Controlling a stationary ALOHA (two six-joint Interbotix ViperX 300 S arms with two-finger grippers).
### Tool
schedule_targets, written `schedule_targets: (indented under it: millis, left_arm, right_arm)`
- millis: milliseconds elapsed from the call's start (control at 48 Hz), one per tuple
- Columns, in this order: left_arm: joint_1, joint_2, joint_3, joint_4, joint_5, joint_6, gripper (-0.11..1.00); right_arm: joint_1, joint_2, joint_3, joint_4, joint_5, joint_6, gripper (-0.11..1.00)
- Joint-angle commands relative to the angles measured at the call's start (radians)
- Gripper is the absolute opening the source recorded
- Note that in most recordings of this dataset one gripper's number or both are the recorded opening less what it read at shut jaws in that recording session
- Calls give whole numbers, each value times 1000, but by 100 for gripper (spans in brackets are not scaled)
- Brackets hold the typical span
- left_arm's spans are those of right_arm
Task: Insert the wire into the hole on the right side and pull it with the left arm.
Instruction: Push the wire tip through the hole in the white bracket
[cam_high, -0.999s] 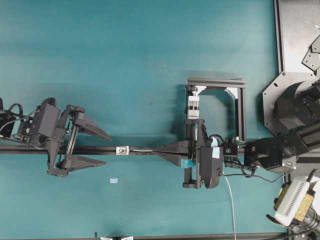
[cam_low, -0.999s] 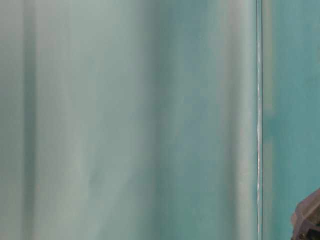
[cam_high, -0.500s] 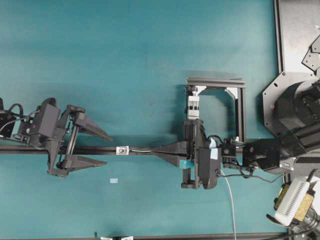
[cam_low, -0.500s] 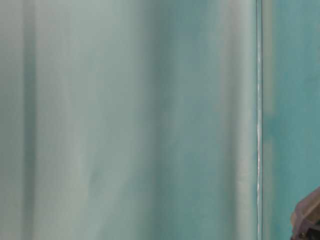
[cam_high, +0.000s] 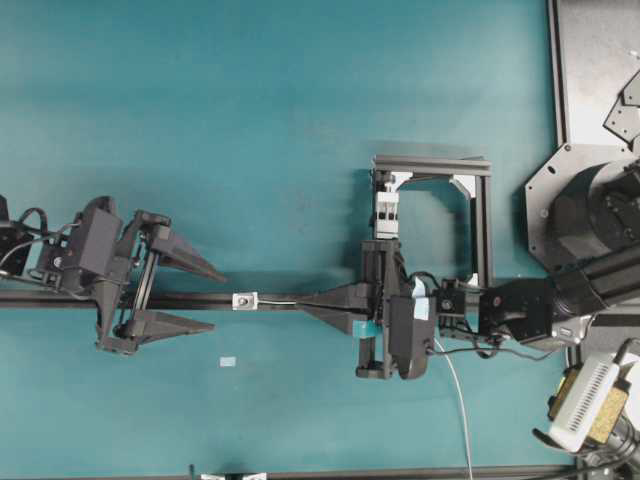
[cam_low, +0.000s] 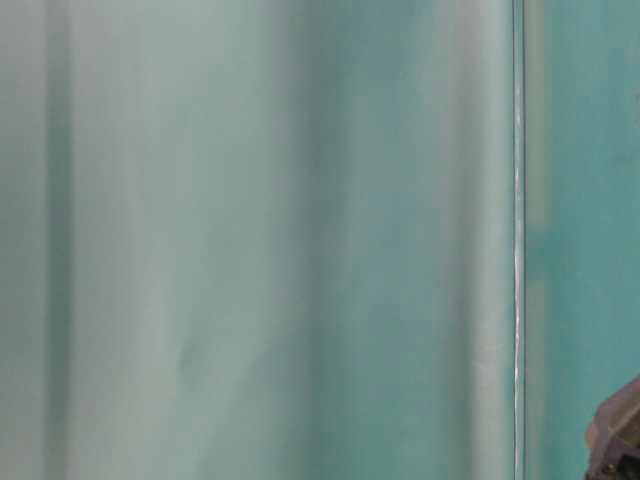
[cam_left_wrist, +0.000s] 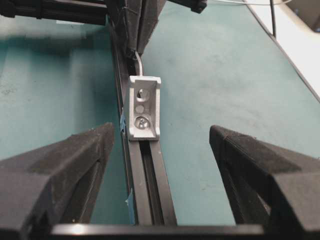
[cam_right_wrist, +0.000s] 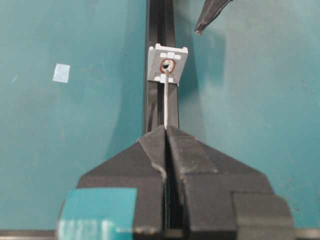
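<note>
Wire (cam_right_wrist: 165, 102) pinched in closed right hand (cam_right_wrist: 165, 131), straight tip aimed along rail (cam_right_wrist: 159, 20) at hole (cam_right_wrist: 168, 65) in small bracket (cam_right_wrist: 169, 64), just short of it or barely entering. Beyond bracket, left hand (cam_high: 195, 296) wide open, empty, straddling rail. Tip meeting hole clear only from right wrist view; overhead shows spacing between both hands.

A teal counter (cam_high: 250, 120) is seen. On it a black rail (cam_high: 270, 301) is laid across, bearing a small white bracket (cam_high: 244, 300). A black frame (cam_high: 480, 215) and a pale tape scrap (cam_high: 228, 361) are also there.
</note>
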Motion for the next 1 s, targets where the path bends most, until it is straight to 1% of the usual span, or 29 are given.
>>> schedule_targets:
  millis: [0, 625, 812, 979]
  left_arm:
    - [-5, -14, -12, -2, -5, -2, 90]
    - [-3, -11, -14, -2, -2, -2, 90]
    - [-3, -11, -17, -2, -2, -2, 90]
    - [-3, -11, -21, -2, 8, -2, 90]
  right_arm:
    - [-5, -11, -12, 0, -9, -2, 2]
    - [-32, 26, -55, -5, -11, -8, 2]
    - [-40, 28, -67, -20, -11, -14, 2]
    - [-44, 29, -77, -21, -9, -20, 2]
